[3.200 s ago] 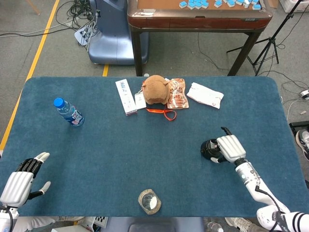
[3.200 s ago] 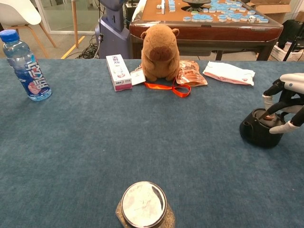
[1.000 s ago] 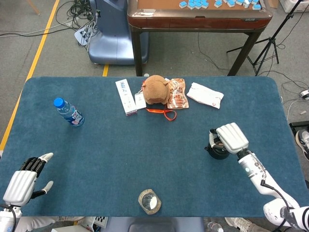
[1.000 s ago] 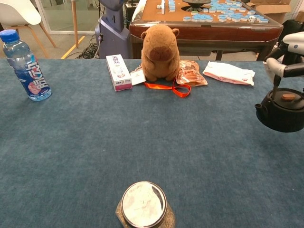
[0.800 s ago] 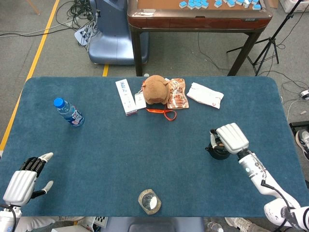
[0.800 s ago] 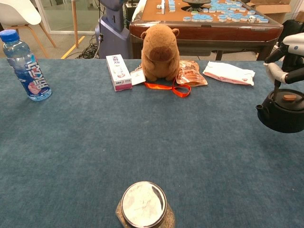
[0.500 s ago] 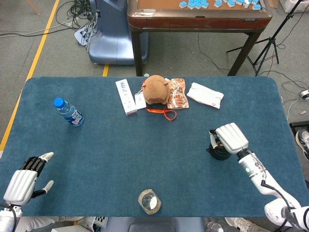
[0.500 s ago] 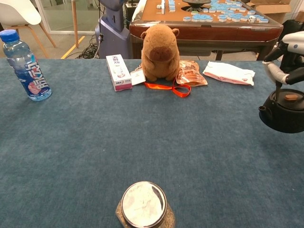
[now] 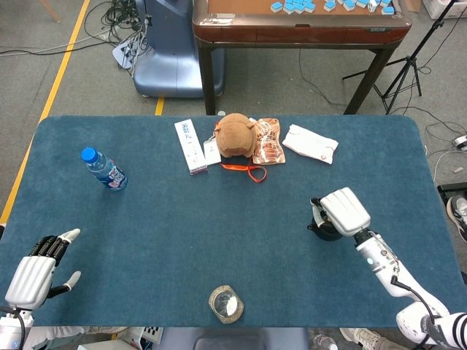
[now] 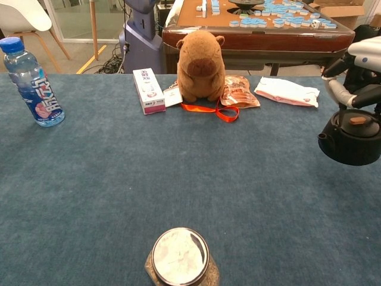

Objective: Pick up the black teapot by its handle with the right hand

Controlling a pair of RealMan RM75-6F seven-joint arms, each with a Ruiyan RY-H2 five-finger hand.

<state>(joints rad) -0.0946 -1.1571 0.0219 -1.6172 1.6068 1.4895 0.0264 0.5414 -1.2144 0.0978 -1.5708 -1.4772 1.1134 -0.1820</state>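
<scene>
My right hand [image 10: 363, 71] holds the black teapot [image 10: 351, 138] by its handle, the pot hanging just below my fingers and seemingly clear of the table [image 10: 178, 179]. I want the grip firm and the wrist level so it doesn't swing.

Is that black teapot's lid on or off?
On. The black teapot, hanging from the right hand, shows its lid seated on top with a small brown knob.
</scene>
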